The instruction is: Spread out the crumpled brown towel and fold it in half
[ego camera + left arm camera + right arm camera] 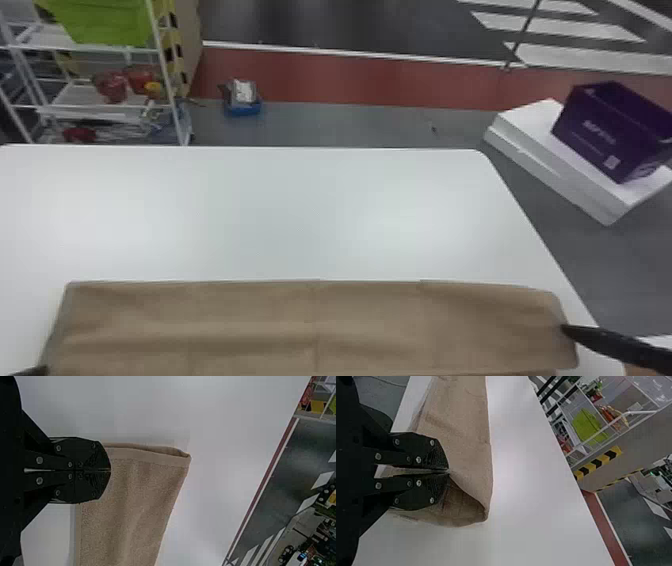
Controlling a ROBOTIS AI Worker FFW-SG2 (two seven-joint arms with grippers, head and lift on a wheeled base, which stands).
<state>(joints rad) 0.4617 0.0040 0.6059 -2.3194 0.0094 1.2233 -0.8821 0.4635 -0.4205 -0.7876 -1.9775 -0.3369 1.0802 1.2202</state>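
**Brown towel (310,325) folded into a long band; likely closing stage of the fold, alignment doubtful**

Nearest, at the towel's left end: left black two-fingered gripper (111,470), jaws closed together over the corner area, cloth apparently pinched in them. At the towel's right end: right black two-fingered gripper (449,471), jaws closed on a pinch of the upper layer. Towel lies between the two, lengthwise across the white, smooth-topped desk (280,215). Shallow creases run along its upper face; both ends show a gap between layers, the right one a wide, rounded loop.

Farther side of the towel: fold line fairly straight, bending nearer at the right end. Beyond the towel, bare white desk top; past that, a white wire shelf (85,95) off to the left and a dark purple open box (600,135) off to the right.

Risks, judged: (1) uneven lowering or release would set the upper layer askew, leaving edges mismatched; (2) the open right loop could collapse into a wrinkle if pressed before being drawn flat; (3) cloth catching on the fingers as they withdraw could drag the top layer; (4) pulling too hard nearer would shift the whole towel and spoil the fold line.
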